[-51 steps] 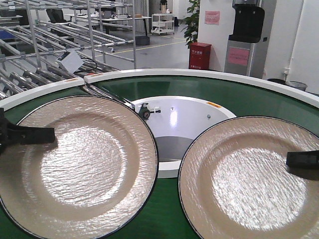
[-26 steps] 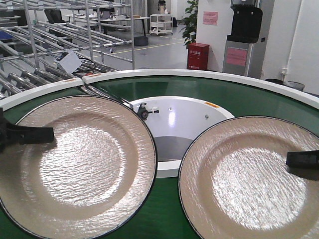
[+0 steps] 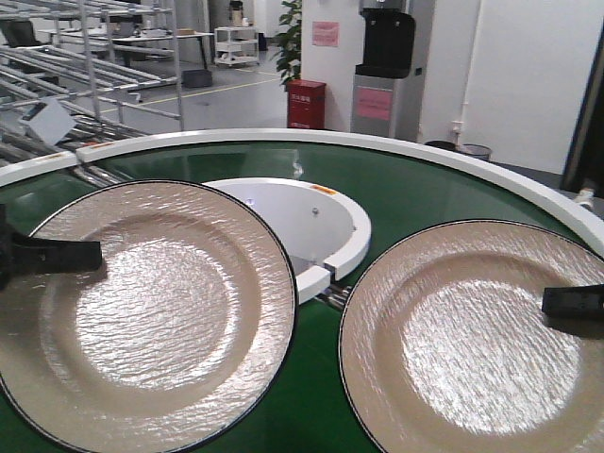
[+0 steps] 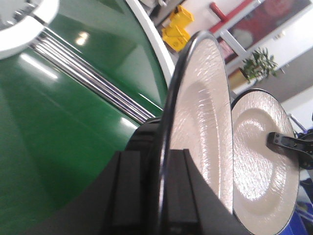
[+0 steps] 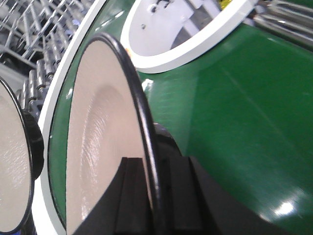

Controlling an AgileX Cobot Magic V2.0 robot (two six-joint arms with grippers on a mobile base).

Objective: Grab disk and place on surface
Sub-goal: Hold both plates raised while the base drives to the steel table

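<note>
Since the earlier frame the background has slid leftward in the front view. The red floor cabinet now stands in the upper middle instead of right of centre. The white inner ring of the green ring-shaped conveyor belt has shifted left too.

The two round, beige, ripple-textured plates with dark rims, the left plate and the right plate, keep their places in the lower frame, over the belt.

The front view shows only one black finger of the left gripper and one of the right gripper, each lying on its plate's outer edge. The wrist views add the grip: each rim appears edge-on, pinched between two black pads, the jaws narrow on it. Both wrist views show something yellow, at the top.

The pink wall sign and the cabinet's white lettering are too small to read.
</note>
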